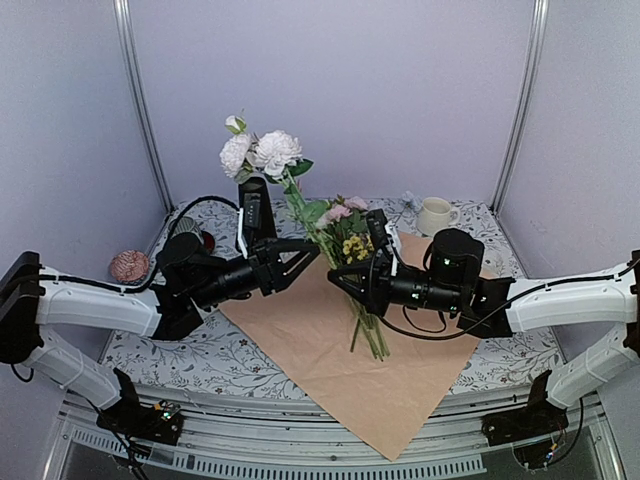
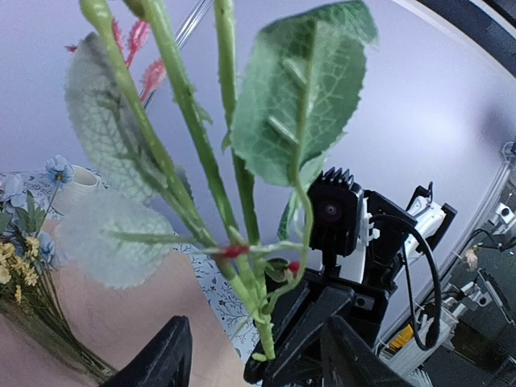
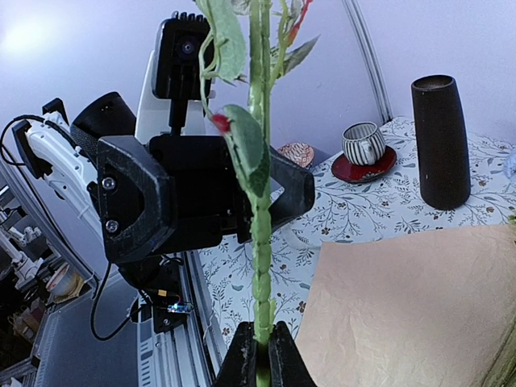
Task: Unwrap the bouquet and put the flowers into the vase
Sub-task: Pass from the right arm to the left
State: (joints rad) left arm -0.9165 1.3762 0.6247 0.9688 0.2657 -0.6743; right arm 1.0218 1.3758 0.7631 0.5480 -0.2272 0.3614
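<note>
– Flowers first: what has hold of them?
– The right claw is pinched tight on the foot of a long green stem and holds it upright, white blooms on top. The left claw stands partly open, with the stem between its jaws in its own view. Whether it touches cannot be told.

– How would that stem handle?
– Light, by the look of it, and artificial: a springy stalk, soft leaves, a heavy head. It would likely sway, and could twist in so narrow a pinch. The bare stalk below the leaves is the place to grip, never the petals.

– Where is it against the vase?
– Just right of the vase and nearer the arms. The vase's mouth is empty and slim, so the foot probably has to go in nearly plumb.

– And the others?
– The rest of the bouquet, pink and yellow, lies on tan paper spread flat on the near side of the vase.

– Surface and room?
– The table wears a flower-print cloth. A cream mug stands well right of the vase, a striped cup on a red saucer to its left. Plain lilac walls and metal posts rise behind the vase.
</note>
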